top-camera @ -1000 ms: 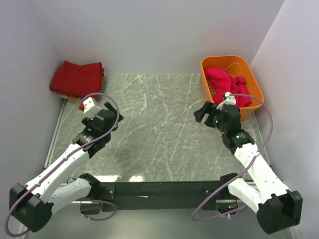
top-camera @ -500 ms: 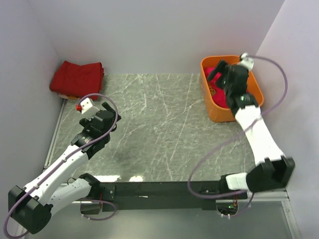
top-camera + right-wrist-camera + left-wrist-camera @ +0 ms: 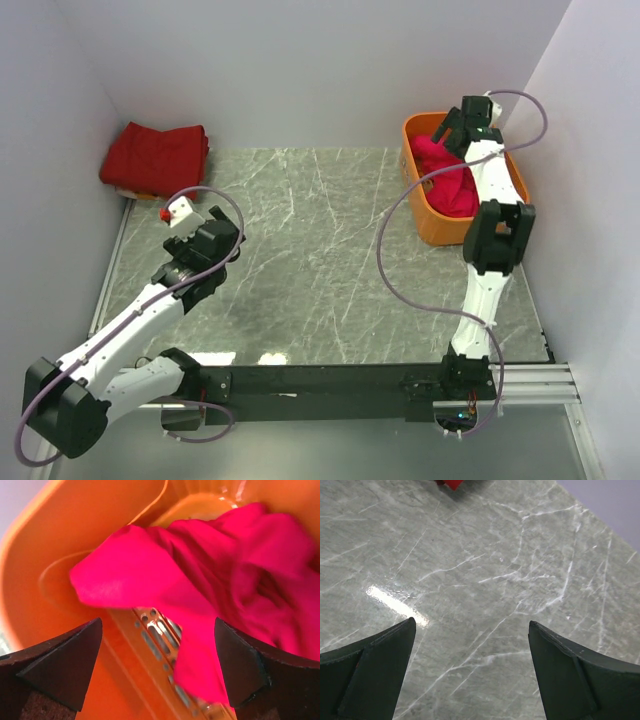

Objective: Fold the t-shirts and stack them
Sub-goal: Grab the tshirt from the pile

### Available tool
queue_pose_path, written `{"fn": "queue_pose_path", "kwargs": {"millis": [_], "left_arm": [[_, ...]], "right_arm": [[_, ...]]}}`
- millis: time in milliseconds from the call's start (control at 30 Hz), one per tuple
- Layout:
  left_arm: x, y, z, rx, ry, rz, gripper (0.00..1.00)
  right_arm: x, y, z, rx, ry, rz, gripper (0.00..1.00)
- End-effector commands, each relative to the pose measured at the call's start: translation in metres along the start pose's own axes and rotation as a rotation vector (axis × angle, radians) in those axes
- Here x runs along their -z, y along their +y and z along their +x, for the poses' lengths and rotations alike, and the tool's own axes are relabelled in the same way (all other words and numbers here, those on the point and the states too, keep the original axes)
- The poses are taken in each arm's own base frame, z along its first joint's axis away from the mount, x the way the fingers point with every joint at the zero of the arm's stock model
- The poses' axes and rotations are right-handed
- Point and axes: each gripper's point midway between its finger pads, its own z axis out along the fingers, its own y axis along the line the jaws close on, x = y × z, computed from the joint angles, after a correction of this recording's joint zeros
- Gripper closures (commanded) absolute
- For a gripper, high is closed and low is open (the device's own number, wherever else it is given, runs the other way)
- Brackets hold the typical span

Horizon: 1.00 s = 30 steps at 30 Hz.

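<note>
A moment ago the right arm was bent back over the bench, in front of the basket. Now it is stretched far out, and the right pincer [image 3: 448, 130] hangs over the far end of the orange basket [image 3: 440, 228]. Its two fingers are spread wide and hold nothing. From the wrist, the crimson t-shirt [image 3: 200, 580] lies crumpled just below them, against the basket's orange wall [image 3: 50, 540].

The left arm has hardly moved. The left pincer [image 3: 470, 655] is spread wide too, with nothing in it, well above bare bench.

The crimson t-shirt [image 3: 445, 180] fills most of the basket, which sits at the far right corner of the bench. The right arm lies along the basket's right side and hides that part of the rim. The dark red t-shirts [image 3: 155, 155] sit in a folded pile at the far left corner, well apart from the right pincer. A purple cable [image 3: 395, 250] loops from the right arm over the bench.

The bench [image 3: 320, 230] is grey-green stone with thin white veins. Plain pale walls [image 3: 300, 70] close it in on three sides.
</note>
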Motion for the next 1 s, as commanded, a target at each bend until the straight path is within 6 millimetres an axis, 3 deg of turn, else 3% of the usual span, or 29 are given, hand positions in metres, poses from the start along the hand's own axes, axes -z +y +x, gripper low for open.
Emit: {"fn": "queue_pose_path", "kwargs": {"millis": [0,67,200,267,300,333,400,500,533,600,633,700,733,800,833,900,967], "left_arm": [[-0.002,-0.003,-0.007,0.008,-0.02,-0.019,0.01],[-0.003,-0.001,-0.007,0.005,-0.019,-0.034,0.01],[-0.003,-0.003,-0.004,0.01,-0.004,-0.029,0.01],[-0.003,-0.004,-0.003,0.005,-0.002,-0.022,0.01],[-0.003,-0.006,-0.004,0.011,-0.004,-0.014,0.01],[-0.002,-0.006,-0.005,0.012,-0.007,-0.013,0.01],[-0.002,-0.006,-0.004,0.011,-0.006,-0.01,0.01],[-0.002,-0.005,-0.005,0.016,-0.009,-0.015,0.01],[-0.002,-0.004,-0.006,0.016,-0.01,-0.018,0.01],[-0.001,-0.004,-0.007,0.021,-0.012,-0.014,0.01],[-0.001,-0.004,-0.006,0.024,-0.011,-0.01,0.01],[0.0,-0.004,-0.007,0.027,-0.013,-0.005,0.0],[0.001,-0.005,-0.009,0.031,-0.015,0.0,0.0],[0.002,-0.006,-0.01,0.036,-0.017,0.004,0.01],[0.002,-0.006,-0.01,0.036,-0.016,0.005,0.01],[0.004,-0.006,-0.011,0.041,-0.013,0.009,0.01],[0.006,-0.007,-0.012,0.051,-0.011,0.022,0.01]], "right_arm": [[-0.011,0.013,-0.003,0.001,0.019,-0.024,0.02],[-0.03,0.011,0.011,-0.012,0.047,-0.025,0.07],[-0.044,0.019,0.022,-0.039,0.057,-0.082,0.26],[-0.041,0.022,0.018,-0.05,0.051,-0.094,0.6],[-0.039,0.022,0.012,-0.056,0.031,-0.099,0.88],[-0.028,0.027,0.0,-0.057,0.0,-0.115,0.97],[-0.018,0.03,-0.014,-0.055,-0.052,-0.129,1.0],[0.016,0.035,-0.05,-0.046,-0.161,-0.159,1.0],[0.039,0.04,-0.069,-0.048,-0.213,-0.18,1.0],[0.058,0.041,-0.084,-0.034,-0.275,-0.196,1.0],[0.084,0.044,-0.102,-0.036,-0.33,-0.223,1.0],[0.103,0.044,-0.111,-0.019,-0.376,-0.244,1.0],[0.127,0.047,-0.123,-0.022,-0.417,-0.267,1.0],[0.147,0.048,-0.13,-0.005,-0.456,-0.288,1.0],[0.171,0.05,-0.14,-0.002,-0.495,-0.31,1.0],[0.197,0.057,-0.146,0.023,-0.534,-0.343,1.0],[0.237,0.068,-0.153,0.044,-0.589,-0.384,1.0]]}}
